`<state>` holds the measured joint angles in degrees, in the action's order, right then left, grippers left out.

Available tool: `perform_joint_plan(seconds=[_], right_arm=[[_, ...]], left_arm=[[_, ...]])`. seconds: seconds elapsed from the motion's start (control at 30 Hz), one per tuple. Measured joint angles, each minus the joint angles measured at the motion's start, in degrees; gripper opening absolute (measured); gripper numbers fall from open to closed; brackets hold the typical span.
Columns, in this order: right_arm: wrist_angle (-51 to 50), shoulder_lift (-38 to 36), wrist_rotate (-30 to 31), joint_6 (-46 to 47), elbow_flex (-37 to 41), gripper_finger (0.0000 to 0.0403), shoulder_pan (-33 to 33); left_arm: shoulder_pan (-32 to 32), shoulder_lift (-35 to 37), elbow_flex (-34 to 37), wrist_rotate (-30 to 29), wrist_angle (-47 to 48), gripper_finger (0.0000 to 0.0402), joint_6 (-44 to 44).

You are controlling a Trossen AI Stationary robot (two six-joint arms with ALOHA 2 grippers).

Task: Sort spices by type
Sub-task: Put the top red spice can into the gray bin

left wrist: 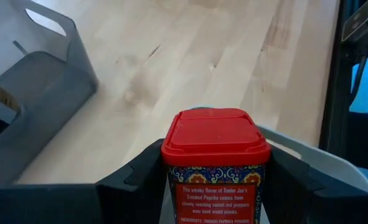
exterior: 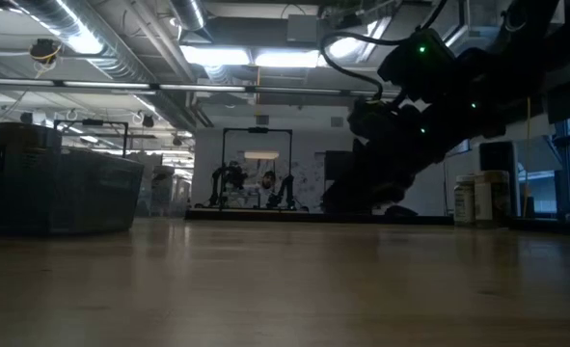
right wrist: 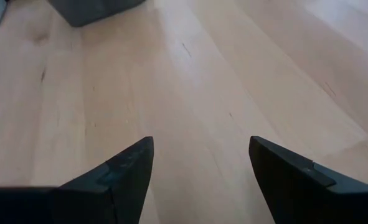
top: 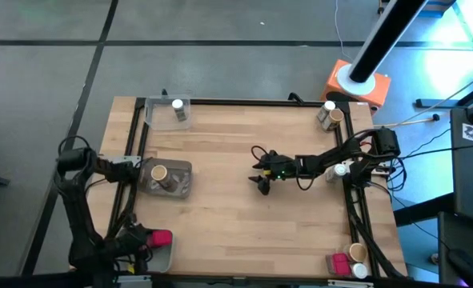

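A red-lidded spice tin (left wrist: 215, 140) with a patterned label sits between the fingers of my left gripper (top: 150, 238), at the table's near left corner, over a pale tray (left wrist: 342, 168). My right gripper (top: 262, 173) hovers open over bare wood mid-table, with nothing between its fingers (right wrist: 134, 168). A white-lidded jar (top: 177, 106) stands in the far-left clear tray. A tan-lidded jar (top: 160, 173) stands in the grey tray (top: 182, 182) at mid-left. My left gripper pinches the tin's two opposite sides (left wrist: 171, 180) between its two fingers, just below the red lid. The fingers come slanting down toward the tin. It stands upright in the hold, lid up. Its bottom is out of view, so I cannot tell whether it rests on the tray.
Two jars (top: 330, 114) stand at the far right corner and a white-lidded one (top: 342, 170) at the right edge. A pink box (top: 338, 262) and two jars (top: 358, 254) sit at the near right corner. The middle of the table is bare wood.
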<state>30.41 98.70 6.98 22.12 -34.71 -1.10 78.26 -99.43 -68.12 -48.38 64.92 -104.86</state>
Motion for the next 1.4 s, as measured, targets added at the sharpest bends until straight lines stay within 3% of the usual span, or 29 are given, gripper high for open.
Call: perform_joint_plan(seconds=[0.63,0.77,0.93,1.17,1.4], right_arm=[[-0.3,0.0,0.0,0.6,-0.2,0.0264,0.0],[-0.2,0.0,0.0,0.8,-0.2,0.0264,0.0],[-0.1,0.0,0.0,0.8,-0.2,0.0264,0.0],[-0.1,0.0,0.0,1.6,-0.2,0.0264,0.0],[0.0,0.0,0.0,1.6,-0.2,0.0264,0.0]], left_arm=[[-0.2,-5.3,0.0,-5.0,-1.4,0.0189,3.4],[-0.2,-5.6,0.8,-4.7,-2.8,0.0217,3.6],[-0.2,-5.6,2.1,-3.1,-4.4,0.0242,4.3],[-0.1,-4.9,2.1,3.8,-4.1,0.0247,4.5],[-0.1,0.0,2.1,4.9,-4.0,0.0248,6.9]])
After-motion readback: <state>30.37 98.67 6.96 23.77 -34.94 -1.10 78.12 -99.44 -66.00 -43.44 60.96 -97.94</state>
